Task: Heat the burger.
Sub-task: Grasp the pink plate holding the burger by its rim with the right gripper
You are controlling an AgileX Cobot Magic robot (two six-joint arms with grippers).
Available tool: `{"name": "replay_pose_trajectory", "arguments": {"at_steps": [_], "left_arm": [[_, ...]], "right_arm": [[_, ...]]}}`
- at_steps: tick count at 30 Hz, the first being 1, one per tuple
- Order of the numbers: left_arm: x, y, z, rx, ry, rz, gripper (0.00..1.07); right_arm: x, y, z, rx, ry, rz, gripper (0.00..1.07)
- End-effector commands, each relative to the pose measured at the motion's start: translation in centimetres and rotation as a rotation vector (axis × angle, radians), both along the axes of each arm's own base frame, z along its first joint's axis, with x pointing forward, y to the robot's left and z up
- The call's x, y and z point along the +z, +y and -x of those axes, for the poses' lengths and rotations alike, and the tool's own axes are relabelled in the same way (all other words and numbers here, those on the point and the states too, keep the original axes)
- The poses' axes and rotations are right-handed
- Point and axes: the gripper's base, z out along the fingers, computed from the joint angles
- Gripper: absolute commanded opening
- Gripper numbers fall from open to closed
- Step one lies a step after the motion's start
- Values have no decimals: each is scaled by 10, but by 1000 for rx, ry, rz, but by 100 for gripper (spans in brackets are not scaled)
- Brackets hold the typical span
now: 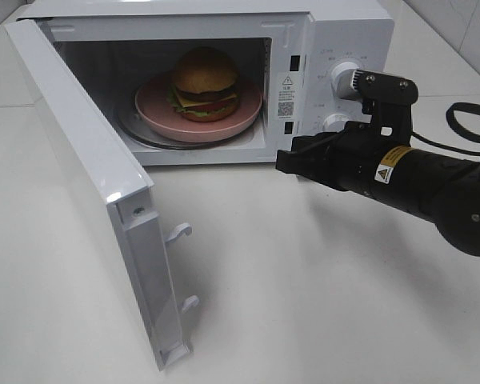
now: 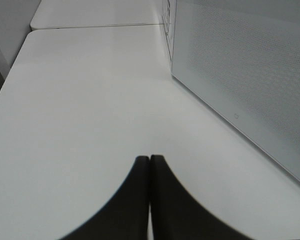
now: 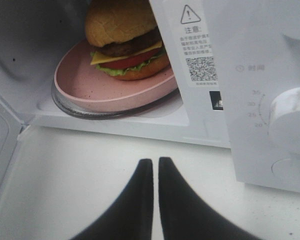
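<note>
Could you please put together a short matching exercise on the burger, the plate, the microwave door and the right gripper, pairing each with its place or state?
Things:
1. burger
2. pink plate
3. microwave door
4. right gripper

Place or state:
A. resting on the glass turntable
B. shut
C. sitting on the plate
D. swung wide open

Pairs: 1-C, 2-A, 3-D, 4-B

The burger (image 3: 122, 30) is cut by the right wrist view's edge; warning label (image 1: 286, 94) print too small.
</note>
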Motion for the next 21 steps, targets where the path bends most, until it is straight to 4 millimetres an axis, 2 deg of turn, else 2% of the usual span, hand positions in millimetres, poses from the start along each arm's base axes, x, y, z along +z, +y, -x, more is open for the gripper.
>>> {"name": "replay_pose_trajectory", "arguments": {"at_steps": [1, 7, 9, 12, 14, 17, 19, 21], "left_arm": [[0, 0, 2, -2, -34, 4, 0], [0, 0, 2, -2, -34, 4, 0], [0, 0, 2, -2, -34, 4, 0], [0, 0, 2, -2, -34, 4, 0], [0, 0, 2, -2, -34, 4, 0], [0, 0, 2, -2, -34, 4, 0], [0, 0, 2, -2, -34, 4, 0], [0, 0, 2, -2, -34, 4, 0]], "right_arm": [[6, -2, 3, 49, -30, 141, 5], [15, -7, 8, 69, 6, 256, 5], [24, -9, 7, 82, 101, 364, 5], [26, -10, 7, 77, 134, 384, 5], [38, -13, 3, 63, 250, 466, 5], [39, -13, 2, 60, 278, 483, 5], [46, -16, 0, 38, 430, 549, 6], [49, -16, 0, 31, 465, 556, 6]]}}
